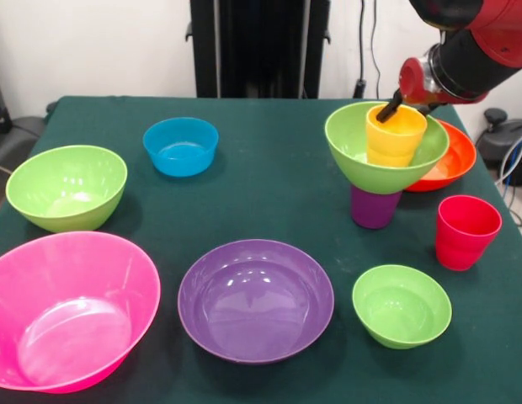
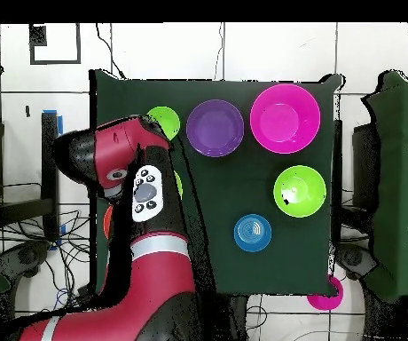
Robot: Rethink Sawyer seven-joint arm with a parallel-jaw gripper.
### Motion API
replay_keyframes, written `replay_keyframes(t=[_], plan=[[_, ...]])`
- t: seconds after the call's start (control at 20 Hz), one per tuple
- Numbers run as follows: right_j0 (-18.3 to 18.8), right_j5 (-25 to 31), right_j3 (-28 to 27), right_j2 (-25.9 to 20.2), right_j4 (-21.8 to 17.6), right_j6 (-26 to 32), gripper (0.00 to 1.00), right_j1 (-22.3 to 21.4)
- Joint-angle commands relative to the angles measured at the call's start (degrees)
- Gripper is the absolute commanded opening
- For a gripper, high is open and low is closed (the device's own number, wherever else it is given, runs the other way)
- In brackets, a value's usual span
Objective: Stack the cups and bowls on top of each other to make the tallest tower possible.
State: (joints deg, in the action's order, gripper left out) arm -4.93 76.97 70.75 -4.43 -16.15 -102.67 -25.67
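The tower stands at the right in the front view: a purple cup (image 1: 375, 210) as base, a lime green bowl (image 1: 355, 153) on it, and a yellow-orange cup (image 1: 396, 135) upright inside that bowl. My gripper (image 1: 404, 105) is at the far rim of the yellow-orange cup, coming down from the upper right; it is open, not gripping the rim. A red cup (image 1: 467, 231) stands loose in front of the tower, to the right. In the overhead view my arm (image 2: 137, 178) covers the tower and the gripper.
An orange-red bowl (image 1: 456, 156) lies behind the tower. A small green bowl (image 1: 402, 305) (image 2: 163, 120), a wide purple bowl (image 1: 255, 299) (image 2: 215, 127), a large pink bowl (image 1: 67, 310) (image 2: 285, 117), a green bowl (image 1: 67, 187) (image 2: 299, 190) and a blue bowl (image 1: 181, 146) (image 2: 253, 233) lie apart on the green table (image 1: 269, 194).
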Motion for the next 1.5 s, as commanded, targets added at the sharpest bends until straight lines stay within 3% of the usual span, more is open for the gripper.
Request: replay_keyframes(t=[0.05, 0.5, 0.95, 1.5], plan=[[-0.21, -4.07, -2.59, -0.50, 0.09, -9.57, 1.00, 2.22], [-0.38, -3.57, -3.33, 0.18, 0.36, -8.95, 1.00, 2.22], [0.36, 2.82, -2.24, 0.02, 2.74, -6.26, 1.00, -3.04], [0.10, 3.71, -2.31, 0.41, 3.57, -6.29, 1.00, -3.19]])
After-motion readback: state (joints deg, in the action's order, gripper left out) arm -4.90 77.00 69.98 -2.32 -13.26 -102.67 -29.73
